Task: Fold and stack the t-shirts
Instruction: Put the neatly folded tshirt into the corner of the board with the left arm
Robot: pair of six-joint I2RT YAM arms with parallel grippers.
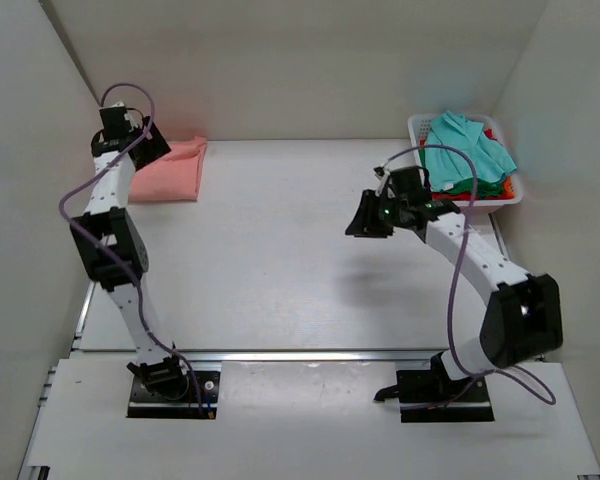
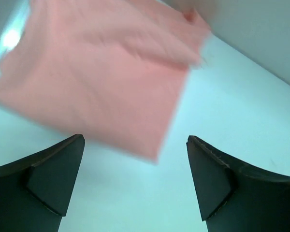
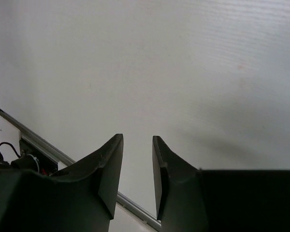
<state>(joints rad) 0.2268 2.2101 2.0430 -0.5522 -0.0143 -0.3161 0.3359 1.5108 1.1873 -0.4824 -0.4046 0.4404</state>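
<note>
toward the right edge of the tabletop [image 1: 280, 260], the right hand [image 3: 137, 139] is seen with its fingers only narrowly apart and nothing between them. at the far left corner, a folded salmon-pink t-shirt [image 1: 175, 168] is laid flat, and the left hand [image 2: 135, 140] is held over it with its fingers spread wide and nothing gripped. in the far right corner, a teal t-shirt [image 1: 465, 150] is heaped on other shirts [image 1: 483, 188] in a white basket [image 1: 417, 125].
</note>
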